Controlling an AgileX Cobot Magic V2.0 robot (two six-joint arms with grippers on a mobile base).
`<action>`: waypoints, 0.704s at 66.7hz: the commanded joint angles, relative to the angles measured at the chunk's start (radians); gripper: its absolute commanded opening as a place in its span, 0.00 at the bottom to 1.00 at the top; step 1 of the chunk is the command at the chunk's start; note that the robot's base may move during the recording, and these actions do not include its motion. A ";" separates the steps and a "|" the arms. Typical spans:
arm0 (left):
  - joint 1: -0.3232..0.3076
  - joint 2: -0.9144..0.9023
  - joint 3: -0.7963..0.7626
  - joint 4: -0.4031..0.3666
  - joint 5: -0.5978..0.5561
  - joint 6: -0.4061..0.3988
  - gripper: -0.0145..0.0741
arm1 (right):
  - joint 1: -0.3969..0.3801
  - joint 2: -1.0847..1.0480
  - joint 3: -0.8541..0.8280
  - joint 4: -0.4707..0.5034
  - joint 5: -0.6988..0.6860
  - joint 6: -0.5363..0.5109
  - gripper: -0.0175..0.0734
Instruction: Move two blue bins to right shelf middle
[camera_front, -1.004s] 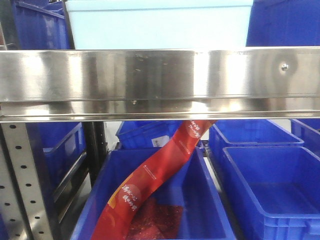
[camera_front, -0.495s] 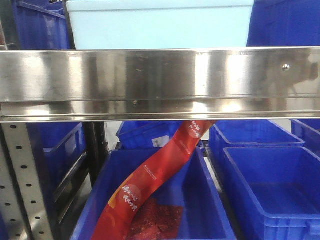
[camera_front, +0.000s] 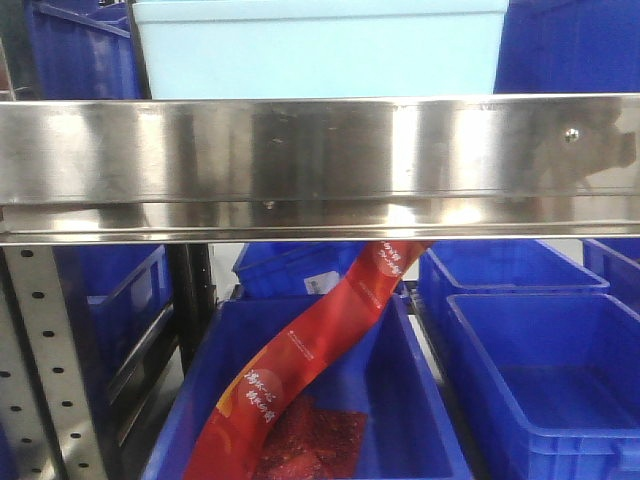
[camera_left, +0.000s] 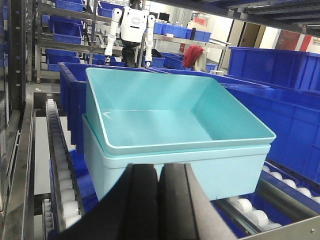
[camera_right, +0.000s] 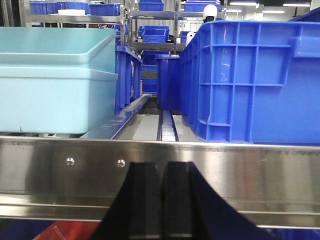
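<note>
Warehouse racking fills every view, with dark blue crates (camera_front: 540, 370) stored below and a steel shelf rail (camera_front: 320, 165) spanning the middle of the front view. Above that rail, at top centre, the two pale blue bins (camera_left: 170, 145) are seen nested, one inside the other, resting on roller tracks (camera_left: 57, 165); in the left wrist view they fill the centre of the frame. A tall blue crate (camera_right: 250, 80) stands to the right in the right wrist view.

The left gripper (camera_left: 159, 192) is seen pressed together, holding nothing, low in frame just before the bins' near wall. The right gripper (camera_right: 161, 197) is likewise closed and empty, in front of the rail.

Risks are judged as follows: the loosely tilted upper bin could be slid off if only the lower one is gripped; the stack could be rolled away on the rollers if pushed; the rail could be struck by closed fingers.
</note>
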 joint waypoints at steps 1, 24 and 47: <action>-0.003 -0.008 0.002 -0.007 -0.024 0.004 0.04 | -0.007 -0.003 0.001 0.000 -0.015 -0.008 0.01; 0.003 -0.010 0.004 -0.005 -0.006 0.004 0.04 | -0.007 -0.003 0.001 0.000 -0.015 -0.008 0.01; 0.252 -0.276 0.293 -0.053 0.001 0.223 0.04 | -0.007 -0.003 0.001 0.000 -0.015 -0.008 0.01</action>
